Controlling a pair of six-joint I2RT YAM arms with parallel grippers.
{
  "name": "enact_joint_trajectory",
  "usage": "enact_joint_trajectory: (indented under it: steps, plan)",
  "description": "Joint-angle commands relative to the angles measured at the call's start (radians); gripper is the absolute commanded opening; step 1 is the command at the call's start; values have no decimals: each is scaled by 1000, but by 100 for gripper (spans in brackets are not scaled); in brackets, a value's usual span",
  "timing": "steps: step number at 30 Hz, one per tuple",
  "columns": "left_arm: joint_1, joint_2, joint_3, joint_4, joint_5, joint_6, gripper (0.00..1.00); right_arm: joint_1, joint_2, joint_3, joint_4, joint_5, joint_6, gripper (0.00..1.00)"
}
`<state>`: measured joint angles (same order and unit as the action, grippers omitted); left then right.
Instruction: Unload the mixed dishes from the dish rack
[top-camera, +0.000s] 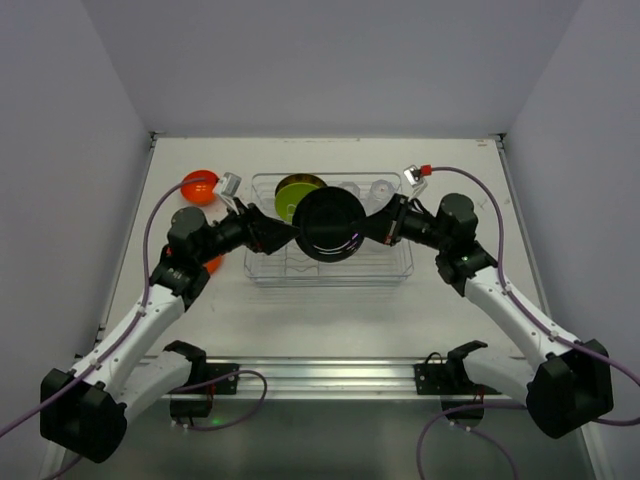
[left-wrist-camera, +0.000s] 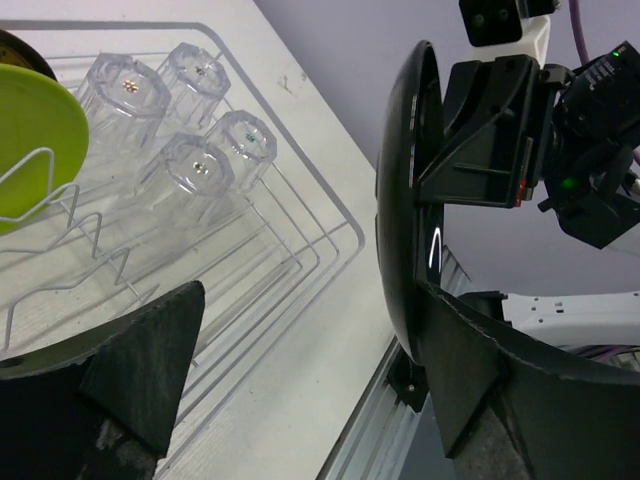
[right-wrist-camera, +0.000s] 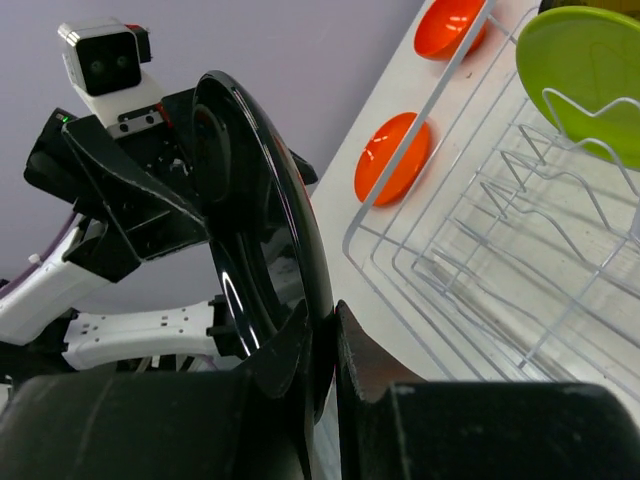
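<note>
Black plate (top-camera: 328, 224) over dish rack (top-camera: 300, 272), prob handover: right gripper (top-camera: 368, 232) jaws clamp rim, left gripper (top-camera: 288, 232) jaws apart; left shd close.

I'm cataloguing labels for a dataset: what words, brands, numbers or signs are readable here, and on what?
None readable: the black plate, lime green plate, clear cups and dish rack show no words, numbers or logos in any view.

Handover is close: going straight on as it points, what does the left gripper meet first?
The black plate: its rim stands between the open fingers of the left gripper. Behind it is the right gripper, pinching it. Depth unclear.
</note>
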<state>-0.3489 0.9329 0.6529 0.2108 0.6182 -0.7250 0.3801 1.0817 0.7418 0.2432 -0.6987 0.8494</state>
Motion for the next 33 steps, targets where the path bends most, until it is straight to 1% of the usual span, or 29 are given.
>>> enact_joint_trajectory:
  steps: [1,3,6,7,9,11,12,13,14,15,19,20,21,22,23,24,25,26,29,30,31,32,33]
  plan:
    - [-36,7,14,27,-61,-22,86,-1,-5,-30,174,-78,71,0]
    - [-50,17,25,27,-69,-24,79,0,0,-47,203,-71,92,0]
    - [-71,21,30,27,-80,-22,67,2,14,-48,215,-68,96,0]
    - [-79,21,28,25,-86,-22,61,3,20,-47,217,-67,96,0]
    - [-84,20,25,13,-112,-24,58,17,26,-41,217,-50,91,0]
    - [-90,18,25,-1,-155,-16,43,43,32,-18,150,2,41,0]
    - [-90,18,27,-20,-175,-14,37,75,35,7,128,24,21,0]
    - [-93,20,31,-33,-192,-14,20,91,35,16,98,45,7,0]
    - [-91,20,36,-43,-227,-13,8,101,40,24,87,62,-16,0]
    - [-93,17,39,-72,-247,-13,0,111,43,31,79,91,-19,0]
    - [-93,-20,42,-105,-322,-13,0,114,61,31,105,104,-18,0]
    - [-93,-38,42,-117,-371,-13,0,115,67,28,123,96,-16,1]
    - [-93,-46,44,-157,-405,-13,0,120,81,21,148,84,-13,4]
    - [-93,-54,48,-189,-444,-7,0,120,89,16,198,59,3,33]
    - [-91,-66,71,-235,-568,-8,0,120,95,13,209,54,8,74]
    - [-90,-71,83,-336,-634,-11,0,120,99,16,205,54,13,99]
    - [-81,-74,96,-375,-696,-19,0,120,98,19,162,86,-2,99]
    - [-69,-80,125,-455,-792,-28,0,111,92,25,125,109,-24,99]
    - [51,-98,149,-542,-871,-57,0,85,46,34,-5,201,-117,99]
    - [151,-109,134,-569,-870,-63,0,76,29,25,-28,223,-134,99]
    - [201,-117,119,-577,-876,-71,0,66,12,19,-68,243,-165,99]
    - [247,-134,99,-585,-912,-80,0,53,-23,11,-80,275,-176,99]
    - [336,-141,46,-582,-920,-89,0,46,-37,-8,-87,281,-187,99]
